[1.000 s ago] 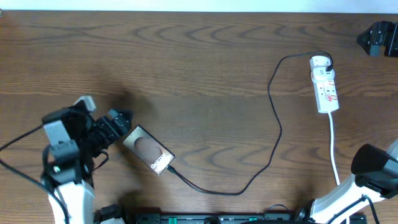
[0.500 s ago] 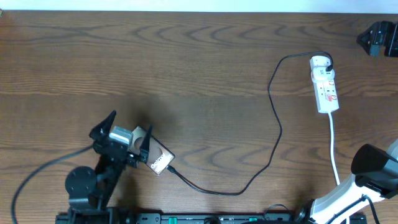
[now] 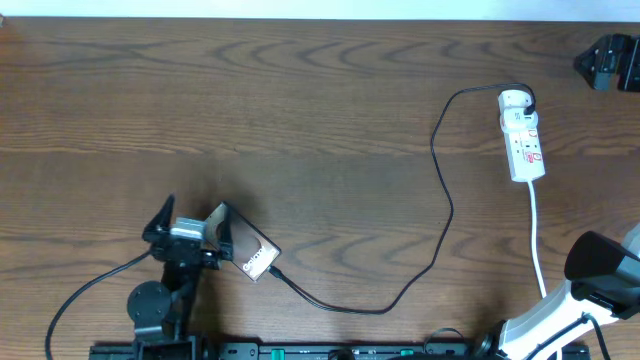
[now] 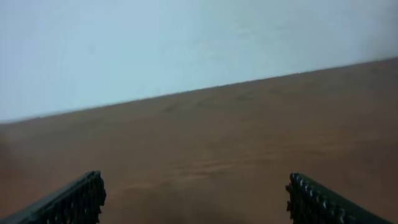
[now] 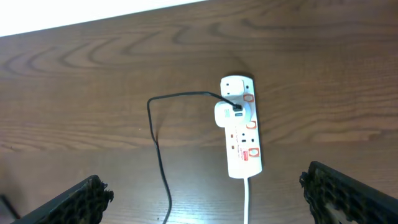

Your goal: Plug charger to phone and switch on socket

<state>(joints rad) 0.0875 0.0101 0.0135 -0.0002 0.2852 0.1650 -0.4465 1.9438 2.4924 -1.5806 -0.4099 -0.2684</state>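
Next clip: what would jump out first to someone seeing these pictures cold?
The long black charger cable draws the eye, curving from the phone at front left to the white socket at far right. Next is the left claw, open wide, overlapping the phone's left end in the overhead view.

phone [image 3: 245,247] on the table's [image 3: 320,100] left, socket [image 3: 522,142] far right, charger [image 3: 452,213] running between them.

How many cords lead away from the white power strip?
2. The black charger cable curves left toward the phone; the thick white cord leaves the lower end of the power strip. None seems hidden.
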